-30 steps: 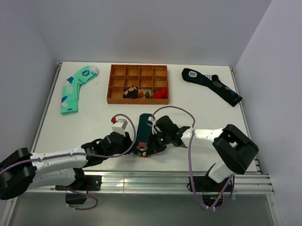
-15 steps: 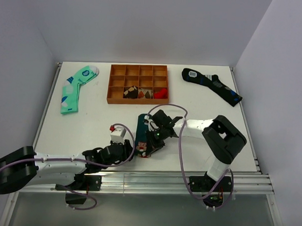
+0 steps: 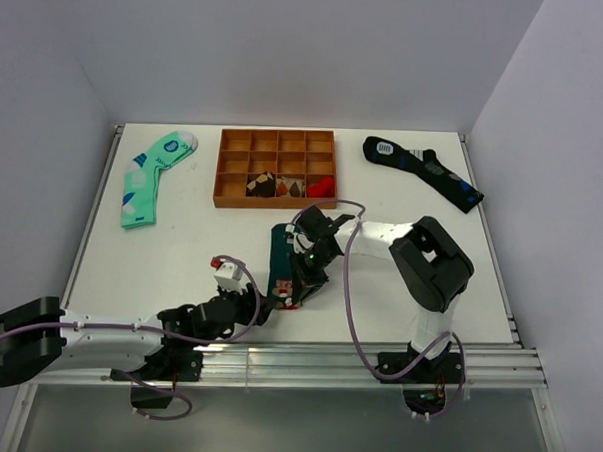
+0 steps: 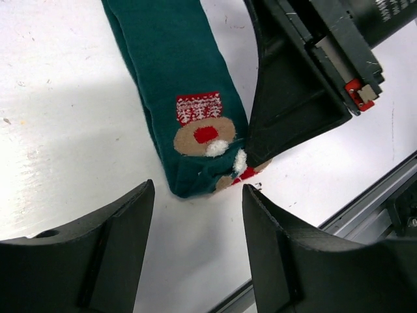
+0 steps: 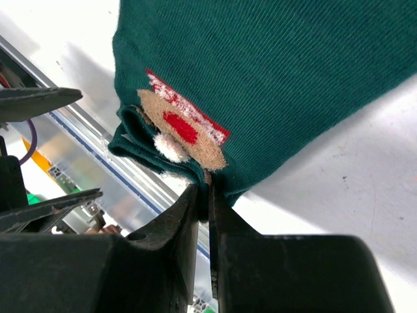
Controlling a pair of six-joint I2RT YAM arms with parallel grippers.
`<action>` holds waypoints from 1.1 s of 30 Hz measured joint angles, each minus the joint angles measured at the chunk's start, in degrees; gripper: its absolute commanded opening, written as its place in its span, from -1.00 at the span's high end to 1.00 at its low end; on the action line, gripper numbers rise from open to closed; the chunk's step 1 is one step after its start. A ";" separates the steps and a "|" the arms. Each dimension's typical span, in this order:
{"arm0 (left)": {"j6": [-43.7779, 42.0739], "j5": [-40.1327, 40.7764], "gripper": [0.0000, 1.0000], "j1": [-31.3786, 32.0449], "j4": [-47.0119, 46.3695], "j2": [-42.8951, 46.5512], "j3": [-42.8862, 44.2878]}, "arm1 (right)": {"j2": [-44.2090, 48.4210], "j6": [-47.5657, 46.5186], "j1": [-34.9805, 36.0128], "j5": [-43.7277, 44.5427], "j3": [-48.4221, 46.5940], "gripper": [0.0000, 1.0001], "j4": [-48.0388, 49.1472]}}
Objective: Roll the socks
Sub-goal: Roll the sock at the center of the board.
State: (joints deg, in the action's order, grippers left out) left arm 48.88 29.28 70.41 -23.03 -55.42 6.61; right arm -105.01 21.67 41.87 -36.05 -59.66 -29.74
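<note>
The dark teal-green socks (image 3: 281, 253) lie stacked as one strip on the white table, the red, white and brown cartoon figure (image 4: 204, 130) at their near end. My right gripper (image 3: 297, 284) is shut on the edge of the socks' near end, beside the figure; in the right wrist view its jaws (image 5: 207, 193) pinch the fabric (image 5: 273, 85). My left gripper (image 3: 261, 306) is open and empty, just short of that near end, fingertips apart on either side (image 4: 197, 190). The right gripper's black body (image 4: 306, 78) fills the upper right of the left wrist view.
An orange-brown compartment tray (image 3: 221, 167) with small items stands at the back. A mint-green sock (image 3: 149, 174) lies back left, a black sock (image 3: 424, 171) back right. The metal rail (image 3: 326, 352) of the table's near edge runs close behind my left gripper.
My left gripper has stayed about where it was, by the socks' near end. My right arm has folded in closer, its gripper staying at the socks' near end.
</note>
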 measured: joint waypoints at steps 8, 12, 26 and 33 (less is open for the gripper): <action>-1.53 0.81 -0.15 0.31 -4.02 -4.74 -0.28 | -3.78 -1.66 -0.55 -1.51 -3.69 0.82 -4.79; -2.14 1.05 -0.16 0.57 -6.34 -8.76 -0.26 | -5.38 -2.05 -0.83 -2.43 -5.20 0.83 -6.60; -3.78 1.66 -0.11 1.29 -11.61 -16.35 1.29 | -5.92 -3.34 -0.90 -2.43 -6.60 0.84 -9.55; -3.63 2.43 -0.16 1.31 -13.20 -17.88 1.60 | -5.97 -3.72 -0.90 -2.40 -6.78 0.85 -10.05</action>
State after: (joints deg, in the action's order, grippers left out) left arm 45.25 31.70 71.72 -36.23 -73.30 8.21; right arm -110.98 17.96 40.97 -38.46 -66.43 -39.79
